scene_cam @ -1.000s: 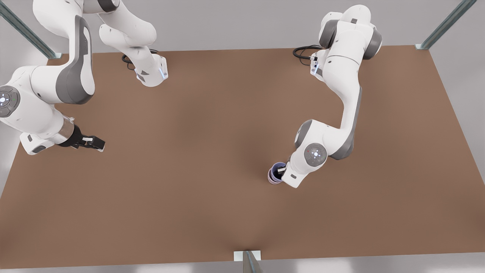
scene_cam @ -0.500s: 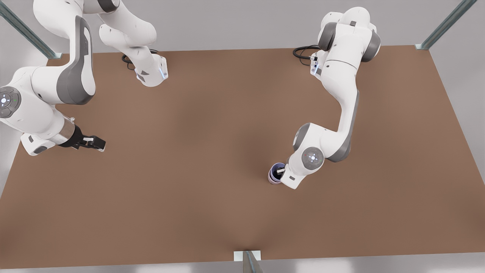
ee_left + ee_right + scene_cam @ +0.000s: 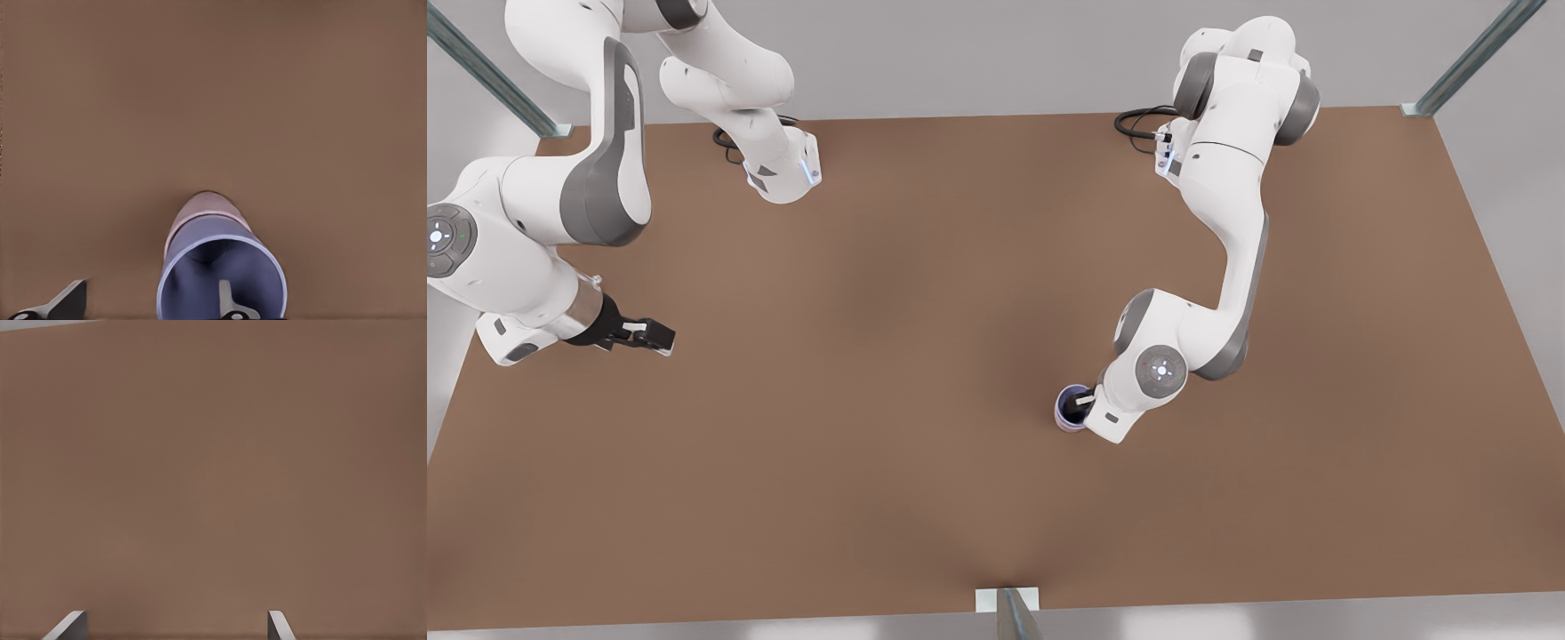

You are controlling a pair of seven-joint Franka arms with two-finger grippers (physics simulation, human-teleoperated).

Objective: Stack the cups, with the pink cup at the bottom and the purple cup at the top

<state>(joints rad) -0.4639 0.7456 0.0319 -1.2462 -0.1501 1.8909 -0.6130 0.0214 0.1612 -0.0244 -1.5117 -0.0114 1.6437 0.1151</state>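
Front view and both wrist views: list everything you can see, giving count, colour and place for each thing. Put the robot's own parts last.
table: one, brown, under everything.
pink cup: one, pale pink, upright on the table toward the front view's right.
purple cup: one, lavender, nested inside the pink cup.
frame struts: grey metal, at the table's corners and near edge.
cables: black, by the arm bases at the far edge.
left gripper: one, at the cups, jaws open, one inside the purple cup and one outside.
right gripper: one, black, waiting over the table at the front view's left, jaws open.
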